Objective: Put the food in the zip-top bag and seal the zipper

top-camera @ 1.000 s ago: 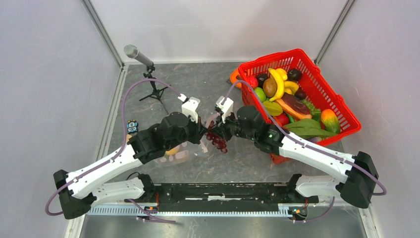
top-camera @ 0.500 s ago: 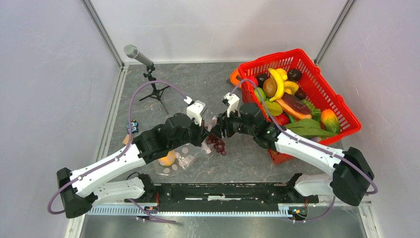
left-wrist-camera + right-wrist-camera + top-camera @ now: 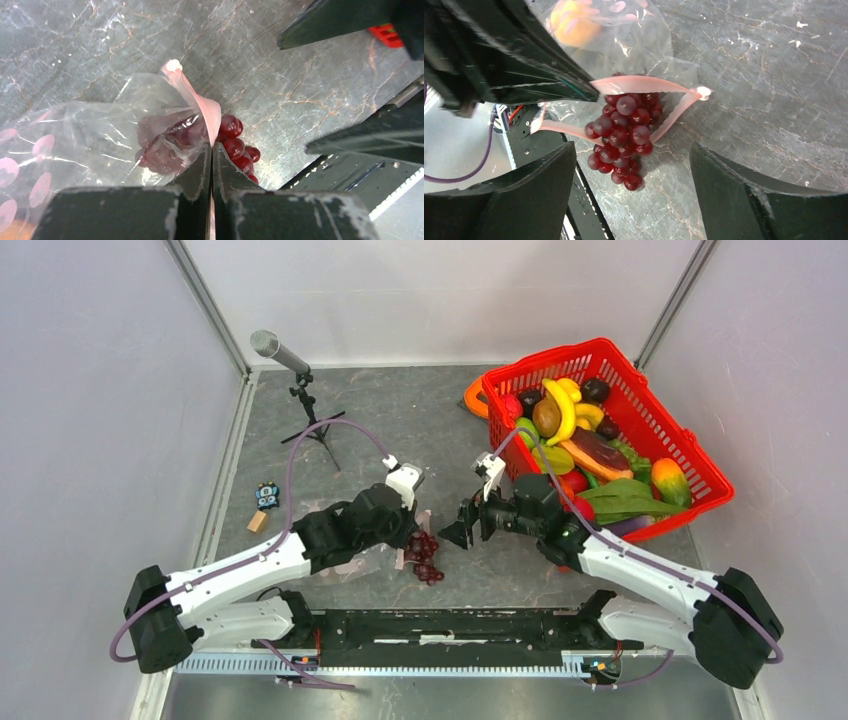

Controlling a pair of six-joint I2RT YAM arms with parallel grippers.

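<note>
Grey marbled table [image 3: 400, 420] boxed in by plain white walls [image 3: 100, 390], red basket [image 3: 690, 455] of toy food [image 3: 565, 425] back right. Left gripper [image 3: 211, 150] is clamped on the zip-top bag [image 3: 90, 135] by its pink zipper [image 3: 639, 84]. Right gripper [image 3: 461, 533] hangs spread wide, empty. Right wrist view shows the zipper looping open around the grapes [image 3: 624, 135], half out on the table, and an orange [image 3: 569, 22] deeper inside. The top view only shows a dark clump.

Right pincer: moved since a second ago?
Yes. The right pincer has let go of the bag's zipper edge and pulled back toward the base rail, slightly rightward.
</note>
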